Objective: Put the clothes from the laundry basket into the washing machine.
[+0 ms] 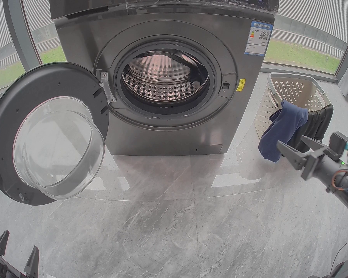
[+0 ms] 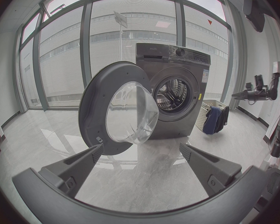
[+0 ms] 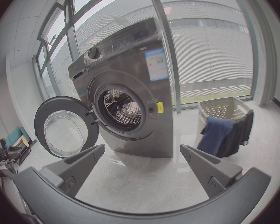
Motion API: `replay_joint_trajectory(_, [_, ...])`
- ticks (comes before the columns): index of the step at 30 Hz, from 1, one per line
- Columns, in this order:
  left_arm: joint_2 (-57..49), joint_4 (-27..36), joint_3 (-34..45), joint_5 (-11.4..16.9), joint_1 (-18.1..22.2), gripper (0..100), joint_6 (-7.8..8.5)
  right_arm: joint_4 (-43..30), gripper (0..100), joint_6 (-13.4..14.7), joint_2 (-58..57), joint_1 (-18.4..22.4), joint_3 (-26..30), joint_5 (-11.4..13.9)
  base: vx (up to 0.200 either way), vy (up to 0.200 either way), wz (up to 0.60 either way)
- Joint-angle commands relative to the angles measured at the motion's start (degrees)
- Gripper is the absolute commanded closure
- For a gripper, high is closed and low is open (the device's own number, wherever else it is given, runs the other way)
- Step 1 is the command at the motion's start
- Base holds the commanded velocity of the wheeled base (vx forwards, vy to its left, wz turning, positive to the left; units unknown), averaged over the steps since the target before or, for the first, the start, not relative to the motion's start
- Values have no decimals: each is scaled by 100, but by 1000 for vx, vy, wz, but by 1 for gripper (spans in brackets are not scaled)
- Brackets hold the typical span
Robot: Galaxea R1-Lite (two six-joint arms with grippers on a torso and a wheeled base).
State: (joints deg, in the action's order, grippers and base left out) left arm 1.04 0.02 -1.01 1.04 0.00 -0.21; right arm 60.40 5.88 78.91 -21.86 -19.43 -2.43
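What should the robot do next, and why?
Probably move the open right gripper onto the blue garment hanging over the laundry basket rim and grasp it: the gripper holds nothing yet, and the washing machine door already stands open.

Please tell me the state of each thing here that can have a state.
Washing machine door, open wide.
Drum, empty.
Laundry basket, upright, clothes draped over its rim.
Blue garment, hanging over the basket rim.
Black garment, hanging beside it.
Left gripper, open, empty.
Right gripper, open, empty.
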Motion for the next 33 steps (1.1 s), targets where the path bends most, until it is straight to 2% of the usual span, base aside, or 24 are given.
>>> replay_joint_trajectory(1, [-104, -2, 101, 2, 0, 0, 3, -1145, 0, -139, -3707, 1219, 1943, 93, 0, 0, 0])
replay_joint_trajectory(2, [-104, -2, 92, 11, 0, 0, 3, -1699, 0, -139, -4252, 1263, 1943, 102, 0, 0, 0])
replay_joint_trajectory(3, [-104, -2, 92, 11, 0, 0, 3, -1769, 0, -139, -4323, 1272, 1943, 102, 0, 0, 0])
replay_joint_trajectory(4, [-104, -2, 101, 2, 0, 0, 3, -2683, 0, -183, -5105, 1289, 1934, 111, 0, 0, 0])
replay_joint_trajectory(5, [-104, -2, 101, 11, 0, 0, -6, -2912, 0, -218, -5316, 1289, 1934, 120, 0, 0, 0])
replay_joint_trajectory(7, [-104, -2, 101, 11, 0, 0, -6, -3949, 0, -350, -6291, 1360, 1908, 190, 0, 0, 0])
replay_joint_trajectory(14, [-104, -2, 101, 2, 0, 0, 3, -5091, 0, -350, -7487, 1790, 1934, 489, 0, 0, 0])
replay_joint_trajectory(17, [-104, -2, 92, 2, 0, 0, 3, -5663, 0, -333, -7891, 2133, 1934, 805, 0, 0, 0])
replay_joint_trajectory(19, [-104, -2, 101, 2, 0, 0, 3, -5689, 0, -289, -7891, 2151, 1934, 884, 0, 0, 0])
replay_joint_trajectory(22, [-104, -2, 101, 2, 0, 0, 3, -5645, 0, -218, -7891, 2133, 1934, 858, 0, 0, 0])
replay_joint_trajectory(24, [-104, -2, 101, 2, 0, 0, 3, -5733, 0, -271, -7891, 2133, 1943, 796, 0, 0, 0])
replay_joint_trajectory(26, [-104, -2, 101, 2, 0, 0, 3, -5821, 0, -333, -7891, 2142, 1926, 524, 0, 0, 0])
replay_joint_trajectory(27, [-104, -2, 101, 2, 0, 0, -6, -5838, 0, -359, -7891, 2133, 1917, 471, 0, 0, 0])
replay_joint_trajectory(30, [-104, -2, 101, 11, 0, 0, -6, -5838, 0, -526, -7891, 2133, 1917, 533, 0, 0, 0])
replay_joint_trajectory(33, [-104, -2, 92, 11, 0, 0, -14, -6137, 0, -429, -7891, 2168, 1917, 14, 0, 0, 0])
